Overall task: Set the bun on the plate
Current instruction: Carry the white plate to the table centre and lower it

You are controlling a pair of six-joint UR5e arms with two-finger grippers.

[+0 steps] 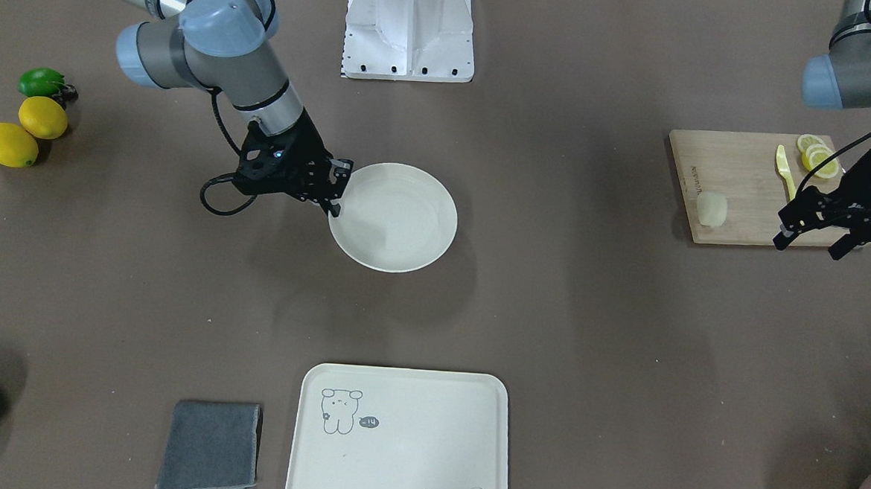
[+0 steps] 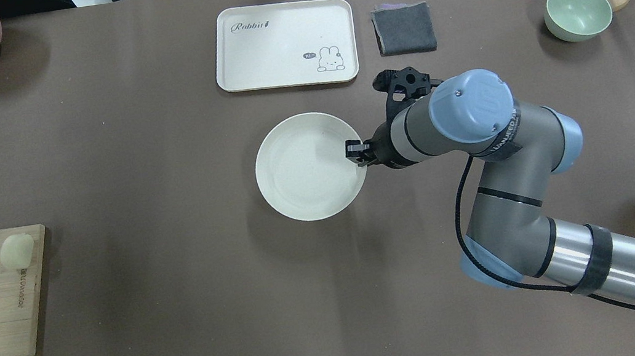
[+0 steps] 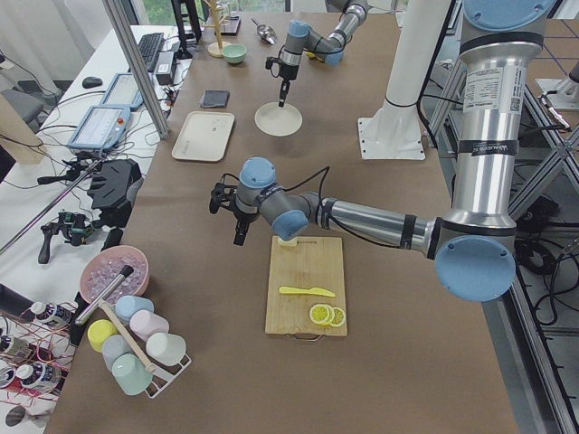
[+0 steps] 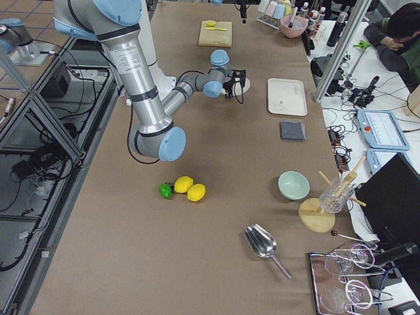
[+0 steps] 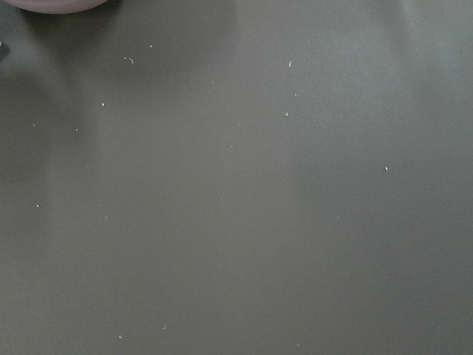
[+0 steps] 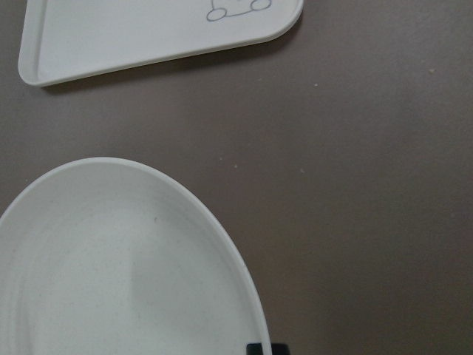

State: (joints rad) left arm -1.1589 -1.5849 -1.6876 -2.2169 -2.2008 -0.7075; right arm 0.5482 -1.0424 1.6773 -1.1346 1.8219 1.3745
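**A:** Where are we?
**B:** The plate (image 1: 399, 220), left of centre, is bare, and the right gripper (image 1: 340, 189) is closed on its rim. The bun (image 1: 712, 209) is far right on the board (image 1: 737, 171). The left gripper (image 1: 808, 248) is near it, spread and empty.
**A:** Next?
**B:** Likely the pick: over the bun, down, close.

- Noted plain cream-white on round shallow plate (image 1: 406, 228).
- Noted pale cream on small rounded bun (image 1: 711, 210).
- Noted grey line drawing on rectangular cream tray (image 1: 425, 438).
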